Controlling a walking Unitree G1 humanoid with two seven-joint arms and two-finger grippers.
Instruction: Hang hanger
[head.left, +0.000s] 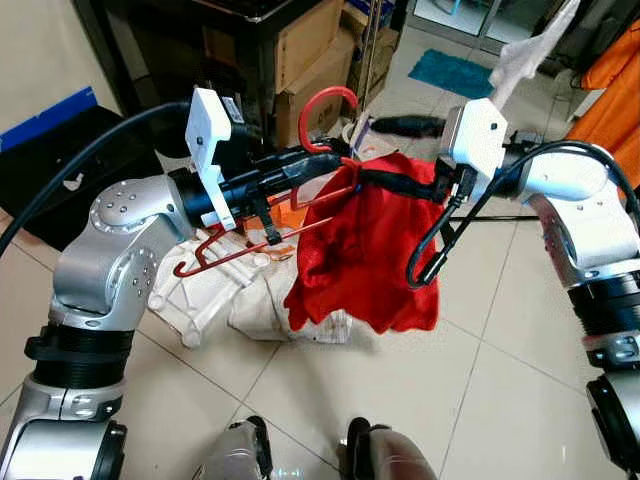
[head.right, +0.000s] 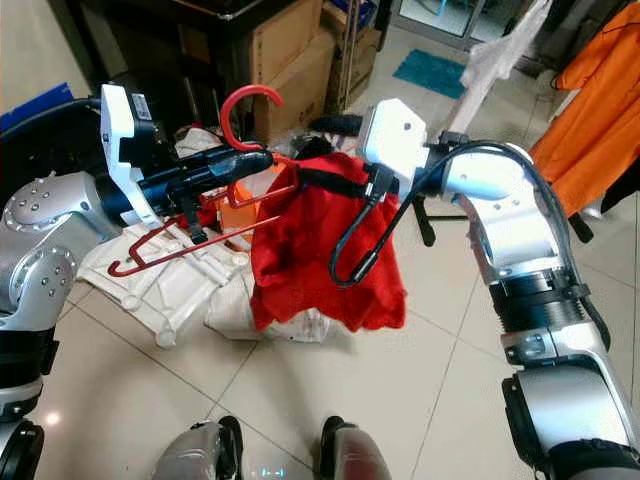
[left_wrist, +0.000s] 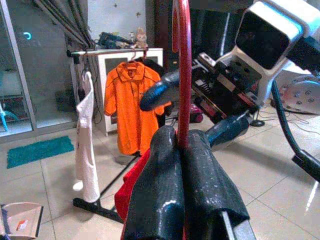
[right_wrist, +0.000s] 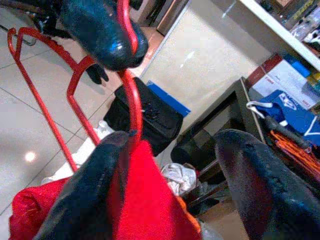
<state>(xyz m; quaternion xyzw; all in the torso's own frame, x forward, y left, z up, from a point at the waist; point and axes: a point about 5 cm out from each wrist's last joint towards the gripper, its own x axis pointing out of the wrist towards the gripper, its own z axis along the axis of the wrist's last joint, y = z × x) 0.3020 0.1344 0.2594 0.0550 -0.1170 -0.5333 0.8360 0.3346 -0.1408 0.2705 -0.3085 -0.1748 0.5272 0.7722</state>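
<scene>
A red wire hanger (head.left: 232, 253) with a curved hook (head.left: 335, 95) is held up in front of me. My left gripper (head.left: 338, 163) is shut on its neck just below the hook (left_wrist: 184, 75). A red garment (head.left: 370, 260) drapes from the hanger's right-hand shoulder. My right gripper (head.left: 368, 178) lies along the top of that garment. Its fingers (right_wrist: 90, 195) are spread open, one pressed against the cloth and the hanger wire (right_wrist: 131, 95). In the left wrist view a clothes rail (left_wrist: 110, 51) carries an orange shirt (left_wrist: 132, 100) and a white garment (left_wrist: 85, 140).
A pile of white cloth (head.left: 215, 300) lies on the tiled floor under the hanger. Cardboard boxes (head.left: 310, 50) and a dark cabinet (head.left: 180, 50) stand behind. A black bag (head.left: 60, 160) sits at left, orange clothing (head.left: 610, 100) hangs at right, a teal mat (head.left: 455, 70) lies beyond.
</scene>
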